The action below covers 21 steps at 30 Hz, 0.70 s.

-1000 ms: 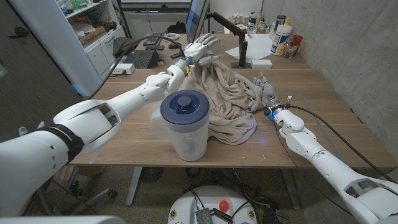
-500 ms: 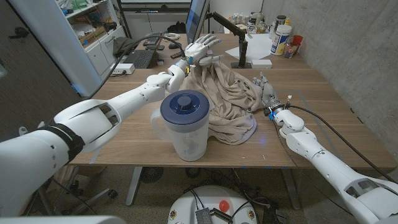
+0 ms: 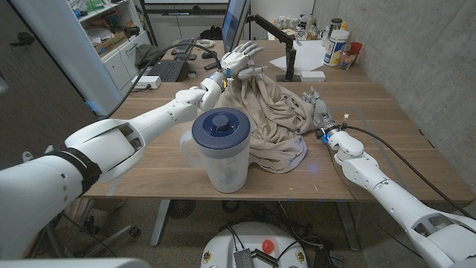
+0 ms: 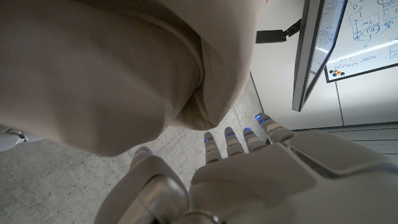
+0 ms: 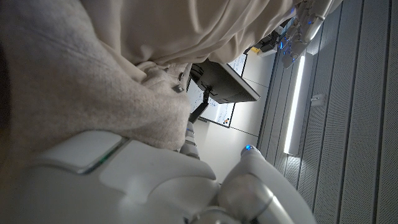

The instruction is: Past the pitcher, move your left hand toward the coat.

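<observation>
Nearest the table's front edge stands the pitcher (image 3: 221, 149), clear-bodied with a dark blue lid, upright, and the left arm passes beside and beyond it. Just beyond it, touching or nearly so, lies the coat (image 3: 274, 119), a beige heap bunched in the middle of the wooden table (image 3: 387, 112); its folds hide whatever part of the tabletop sits under it. At the coat's right side the right hand (image 3: 318, 109) stands on its edge with fingers pointing up and held apart, pressed against or just beside the cloth (from the head view I cannot say whether any finger has caught a fold, and the right wrist view shows fabric lying close to the hand and the room beyond). Farther back, past the pitcher, the left hand (image 3: 239, 59) hovers at the coat's far upper edge, fingers spread and stretched out, nothing gripped in them. From the left wrist view the left hand (image 4: 249, 168) shows its fingertips (image 4: 231, 138) lit blue and pointing at a hanging bulge of the coat (image 4: 106, 68), close under it but with a sliver of gap, so contact is hard to judge. Behind all this sit a keyboard (image 3: 169, 69) and a monitor (image 3: 235, 21), its screen cut off by the frame.
</observation>
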Available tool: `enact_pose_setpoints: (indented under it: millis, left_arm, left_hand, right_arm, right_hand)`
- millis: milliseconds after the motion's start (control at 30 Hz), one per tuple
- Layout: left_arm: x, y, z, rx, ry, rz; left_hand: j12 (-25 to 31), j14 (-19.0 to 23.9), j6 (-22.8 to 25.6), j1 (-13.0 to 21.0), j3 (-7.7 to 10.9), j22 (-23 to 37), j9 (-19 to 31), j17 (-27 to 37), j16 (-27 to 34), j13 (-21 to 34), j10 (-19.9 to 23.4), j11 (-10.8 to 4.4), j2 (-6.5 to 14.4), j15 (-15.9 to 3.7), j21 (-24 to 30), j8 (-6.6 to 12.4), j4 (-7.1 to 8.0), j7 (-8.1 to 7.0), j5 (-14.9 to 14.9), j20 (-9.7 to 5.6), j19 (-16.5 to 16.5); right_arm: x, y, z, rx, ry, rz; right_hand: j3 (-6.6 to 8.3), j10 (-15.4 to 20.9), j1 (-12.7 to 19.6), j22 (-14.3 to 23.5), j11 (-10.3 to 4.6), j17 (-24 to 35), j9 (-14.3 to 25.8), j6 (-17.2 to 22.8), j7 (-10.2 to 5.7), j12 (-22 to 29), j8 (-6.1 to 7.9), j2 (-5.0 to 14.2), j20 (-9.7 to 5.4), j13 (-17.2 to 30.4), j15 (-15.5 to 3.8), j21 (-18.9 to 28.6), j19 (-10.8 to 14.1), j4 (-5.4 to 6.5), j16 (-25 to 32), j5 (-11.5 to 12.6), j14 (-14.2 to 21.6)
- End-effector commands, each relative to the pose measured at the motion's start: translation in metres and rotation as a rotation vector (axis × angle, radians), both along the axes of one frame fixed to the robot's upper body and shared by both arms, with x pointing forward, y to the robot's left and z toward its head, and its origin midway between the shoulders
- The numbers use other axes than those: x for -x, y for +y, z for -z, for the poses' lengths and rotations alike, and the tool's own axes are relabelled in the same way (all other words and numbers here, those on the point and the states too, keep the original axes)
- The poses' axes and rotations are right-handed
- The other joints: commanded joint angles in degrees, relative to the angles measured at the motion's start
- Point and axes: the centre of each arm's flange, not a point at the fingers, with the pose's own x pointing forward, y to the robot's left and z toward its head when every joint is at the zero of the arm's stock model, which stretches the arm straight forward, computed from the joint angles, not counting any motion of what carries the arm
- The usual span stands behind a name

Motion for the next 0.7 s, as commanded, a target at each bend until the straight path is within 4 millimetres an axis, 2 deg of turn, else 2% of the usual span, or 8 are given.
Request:
enact_pose_setpoints:
  millis: [33,700]
  left_arm:
    - [0.0006,0.0021,0.0018,0.011,-0.001,0.004]
    - [0.0009,-0.0013,0.0008,0.010,-0.005,0.009]
  left_hand:
    - [0.17,0.30,0.43,-0.08,-0.11,0.17,0.20,0.24,0.41,0.08,0.32,-0.08,0.40,-4.42,0.37,0.38,0.01,-0.05,0.30,0.18,0.45]
    - [0.14,0.29,0.53,0.08,-0.22,0.17,0.20,0.23,0.34,0.08,0.23,-0.07,0.51,-4.38,0.34,0.40,-0.01,-0.06,0.42,0.17,0.43]
  right_arm:
    - [-0.0002,0.0000,-0.0001,0.002,-0.002,0.001]
    - [0.0004,-0.0007,0.0000,-0.002,0.001,0.004]
  right_hand:
    - [-0.20,-0.28,0.46,0.10,-0.10,-0.04,0.09,-0.15,0.24,-0.02,0.21,0.39,-0.50,-0.04,-0.12,-0.08,0.24,-0.12,0.18,-0.01,-0.70]
    - [-0.23,-0.29,0.50,0.10,-0.07,-0.04,0.09,-0.14,0.23,0.00,0.22,0.51,-0.66,-0.04,-0.06,-0.07,0.26,-0.17,0.21,0.00,-0.71]
